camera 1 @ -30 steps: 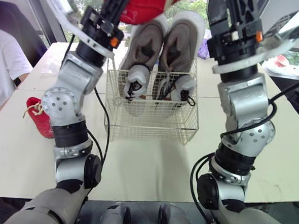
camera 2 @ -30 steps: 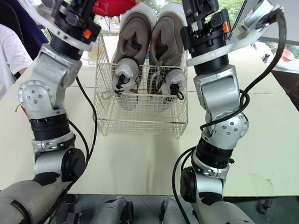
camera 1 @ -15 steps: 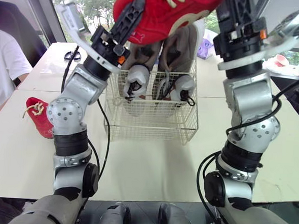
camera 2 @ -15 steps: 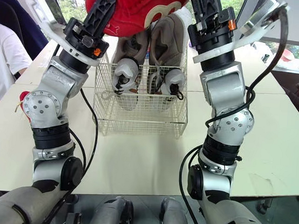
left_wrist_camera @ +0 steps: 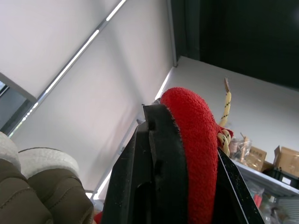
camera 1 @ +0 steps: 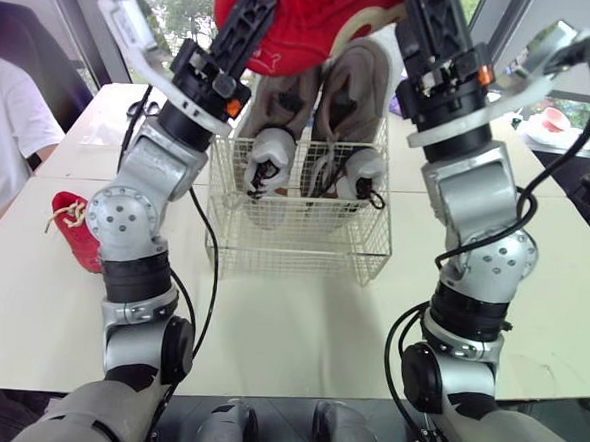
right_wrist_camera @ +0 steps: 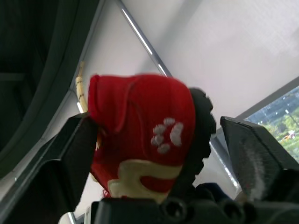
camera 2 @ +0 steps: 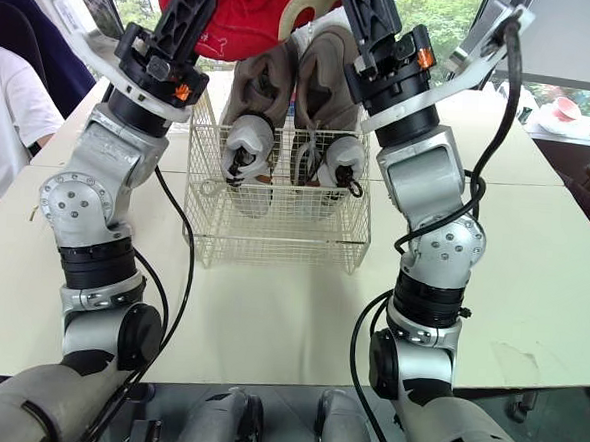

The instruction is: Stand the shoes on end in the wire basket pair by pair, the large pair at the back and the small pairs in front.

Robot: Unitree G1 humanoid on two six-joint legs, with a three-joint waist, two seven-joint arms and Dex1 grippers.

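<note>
Top centre of the head view: the left gripper (left_wrist_camera: pixel 191 140) is pinching a red fleecy shoe with cream laces (camera 1: pixel 307 21) above the white wire basket (camera 1: pixel 293 246). The right gripper (right_wrist_camera: pixel 156 125) is spread around the same shoe, one finger clear of its black sole. Tall beige shoes (camera 1: pixel 323 92) stand on end at the basket's back, small white shoes (camera 1: pixel 308 167) in front. A second red shoe (camera 1: pixel 74 230) lies on the cream table (camera 1: pixel 299 321) at mid-left.

Silver arms (camera 1: pixel 125 221) with screw-ringed round joints (camera 1: pixel 118 213), black cables (camera 1: pixel 209 276), orange wrist marks (camera 1: pixel 233 106).
</note>
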